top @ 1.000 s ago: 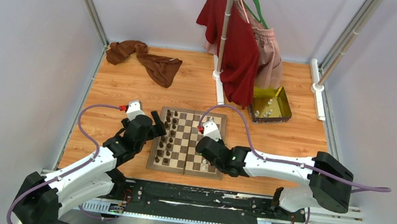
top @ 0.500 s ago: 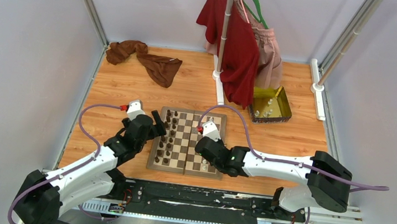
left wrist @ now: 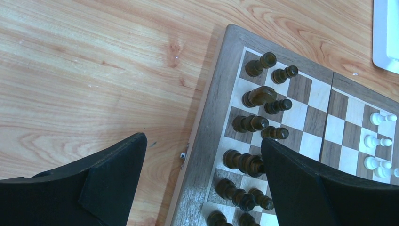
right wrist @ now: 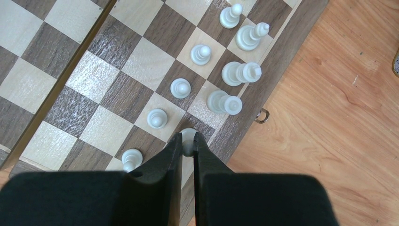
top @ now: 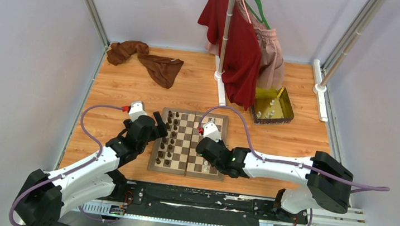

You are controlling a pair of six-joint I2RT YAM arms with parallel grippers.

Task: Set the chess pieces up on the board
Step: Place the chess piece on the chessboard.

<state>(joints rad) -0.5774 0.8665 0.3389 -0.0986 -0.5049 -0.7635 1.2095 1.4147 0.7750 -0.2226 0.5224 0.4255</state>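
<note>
Pinching a cream-white chess piece [right wrist: 188, 136] between its 2 fingers, the right gripper [right wrist: 188, 142] hangs low over the outer rank of the chessboard [right wrist: 141, 63]. Only the piece's rounded top shows above the fingertips, so its kind cannot be told. It looks close to being set down on the square beneath the tips.

A row of white pawns [right wrist: 180, 87] runs away ahead and to the left of this gripper. The nearest pawn [right wrist: 131, 158] stands just beside the left finger. A taller white piece [right wrist: 224, 102] stands just ahead of the tips, with more beyond it.

The main risk is in the release. If the fingers spread too far they could nudge that nearest pawn, and a tilted release could roll the held piece into the tall neighbour or onto the board's border. A lift-off begun before the fingers clear the piece could drag it off its square.

The left gripper [left wrist: 202, 141] is spread wide and holds nothing, straddling the board's other border. Its right finger [left wrist: 301, 183] sits very near the dark brown pieces [left wrist: 244, 162], so a sideways drift there could topple them.

More white pieces wait in the gold tray [top: 284, 96], well beyond the right gripper.
</note>
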